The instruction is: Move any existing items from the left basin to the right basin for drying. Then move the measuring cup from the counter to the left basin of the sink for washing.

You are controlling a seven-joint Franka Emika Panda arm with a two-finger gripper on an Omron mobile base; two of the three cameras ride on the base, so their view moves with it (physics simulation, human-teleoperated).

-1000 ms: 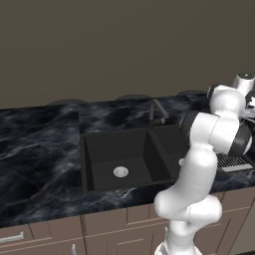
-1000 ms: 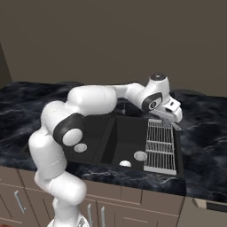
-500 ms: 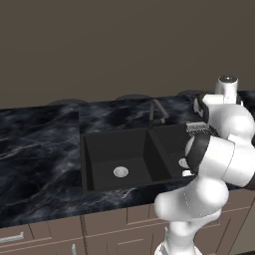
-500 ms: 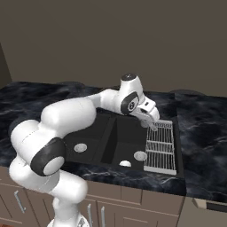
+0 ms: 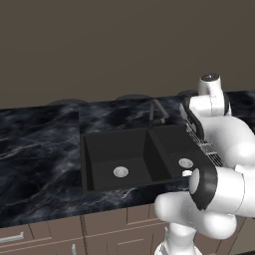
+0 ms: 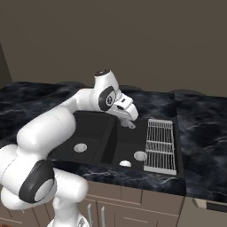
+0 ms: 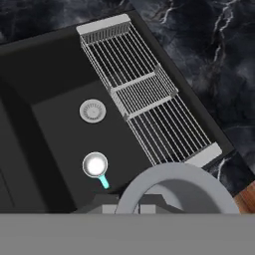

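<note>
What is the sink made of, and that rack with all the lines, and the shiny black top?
The sink looks like matte black stone or composite: dull, no shine. The rack looks like thin silvery metal wire, with bright parallel bars. The counter looks like polished black marble: glossy, with white veins.

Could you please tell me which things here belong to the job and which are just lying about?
Job in hand:
white cup with a teal handle, lying in the right basin
measuring cup, in the gripper
left basin

Just lying about:
wire rack
faucet
</note>
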